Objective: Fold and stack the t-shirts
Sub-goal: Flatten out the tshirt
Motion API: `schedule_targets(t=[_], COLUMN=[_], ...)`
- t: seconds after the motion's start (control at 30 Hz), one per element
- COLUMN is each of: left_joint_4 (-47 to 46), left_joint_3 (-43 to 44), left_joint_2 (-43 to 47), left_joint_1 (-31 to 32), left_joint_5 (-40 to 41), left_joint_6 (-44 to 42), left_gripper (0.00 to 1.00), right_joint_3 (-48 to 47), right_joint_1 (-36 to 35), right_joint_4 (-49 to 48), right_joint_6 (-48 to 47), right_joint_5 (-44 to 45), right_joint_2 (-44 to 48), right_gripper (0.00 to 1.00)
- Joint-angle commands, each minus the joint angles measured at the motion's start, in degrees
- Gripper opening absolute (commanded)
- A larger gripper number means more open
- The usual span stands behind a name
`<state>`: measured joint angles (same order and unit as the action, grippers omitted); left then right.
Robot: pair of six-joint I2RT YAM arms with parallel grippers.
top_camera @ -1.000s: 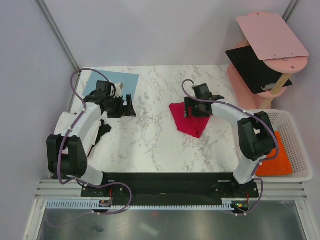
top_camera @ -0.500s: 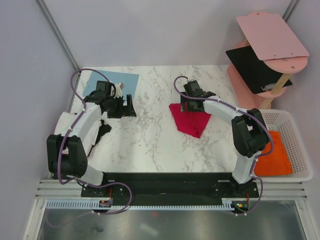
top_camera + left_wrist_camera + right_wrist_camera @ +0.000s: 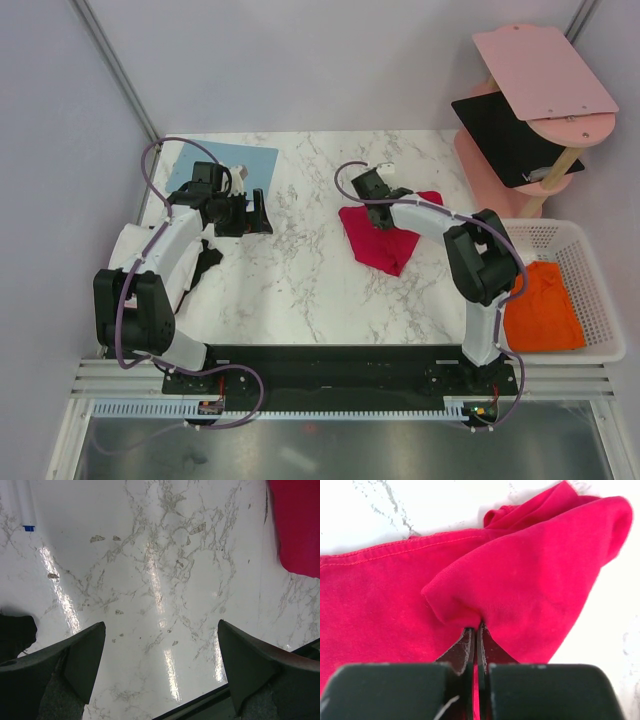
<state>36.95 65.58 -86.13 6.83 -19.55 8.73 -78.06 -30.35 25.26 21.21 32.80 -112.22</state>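
Right hand (image 3: 476, 630) pinches a fold of the red shirt (image 3: 380, 600); left hand (image 3: 160, 650) gapes, empty. Next, likely carry that fold across.

A white, grey-veined marble counter (image 3: 300, 290) sits between plain pale-grey walls (image 3: 300, 60), with a metal post (image 3: 112, 68) slanting down the far-left corner. At far right, a pink stand (image 3: 590, 127) carries a tilted pink panel (image 3: 545, 65) and a black panel (image 3: 500, 135). Light streaks the counter's glossy surface.

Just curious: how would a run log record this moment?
right end effector: shut on red t-shirt | left end effector: open, over table
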Motion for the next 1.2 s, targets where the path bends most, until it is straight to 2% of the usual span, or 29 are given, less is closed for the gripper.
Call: schedule_targets(t=[0.0,0.23,0.4,0.57,0.83,0.97,1.17], left_joint_4=[0.23,0.23,0.32,0.40,0.49,0.67,0.76], left_joint_3=[0.51,0.60,0.60,0.51,0.25,0.42,0.60], left_joint_2=[0.08,0.26,0.35,0.78,1.05,0.70,0.61], left_joint_1=[-0.24,-0.24,-0.15,-0.24,-0.24,-0.24,-0.24], left_joint_5=[-0.31,-0.40,-0.40,0.30,1.97,1.97,2.15], left_joint_6=[0.50,0.58,0.58,0.58,0.58,0.58,0.58], left_gripper=[1.00,1.00,1.00,1.00,1.00,1.00,1.00], right_joint_3=[-1.57,-3.93,-9.55,-20.80,-37.05,-40.94,-41.56], right_joint_1=[-0.85,-2.26,-2.52,-5.33,-14.73,-16.41,-16.58], right_joint_4=[-0.47,-1.61,-4.07,-1.88,-1.17,-1.44,-1.53], right_joint_6=[-0.38,-3.89,-9.60,-12.24,-19.09,-20.68,-24.28], right_joint_5=[7.10,13.42,12.04,3.52,3.77,4.99,5.88], right_joint_2=[6.90,23.26,34.26,31.74,24.25,25.64,26.89], right_gripper=[0.00,0.00,0.00,0.00,0.00,0.00,0.00])
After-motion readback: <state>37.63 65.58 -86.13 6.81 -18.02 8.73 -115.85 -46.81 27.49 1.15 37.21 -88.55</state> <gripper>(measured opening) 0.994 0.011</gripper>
